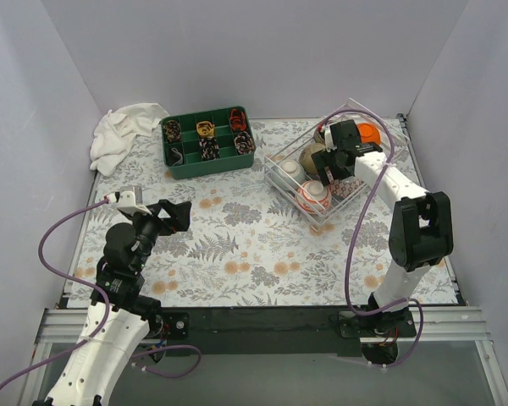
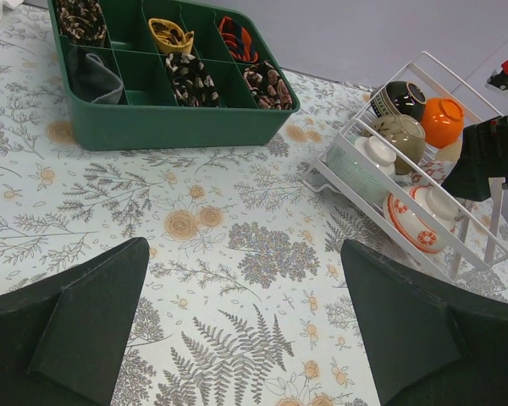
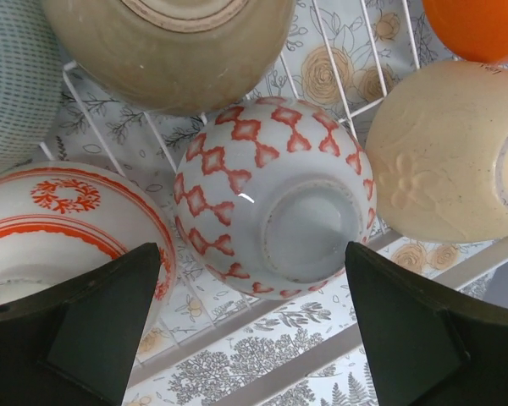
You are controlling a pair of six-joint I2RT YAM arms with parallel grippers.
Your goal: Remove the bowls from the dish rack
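Observation:
The wire dish rack stands at the back right of the table and holds several bowls on their sides. My right gripper hangs open over it. In the right wrist view its open jaws straddle a white bowl with red diamonds, not touching it, with the rack wires beneath. Around it are an olive bowl, a red-ringed white bowl, a cream bowl and an orange bowl. My left gripper is open and empty above the cloth at the front left, as the left wrist view shows.
A green divided tray with small items stands at the back centre, also in the left wrist view. A white towel lies at the back left. A floral cloth covers the table. Purple walls close the sides and back.

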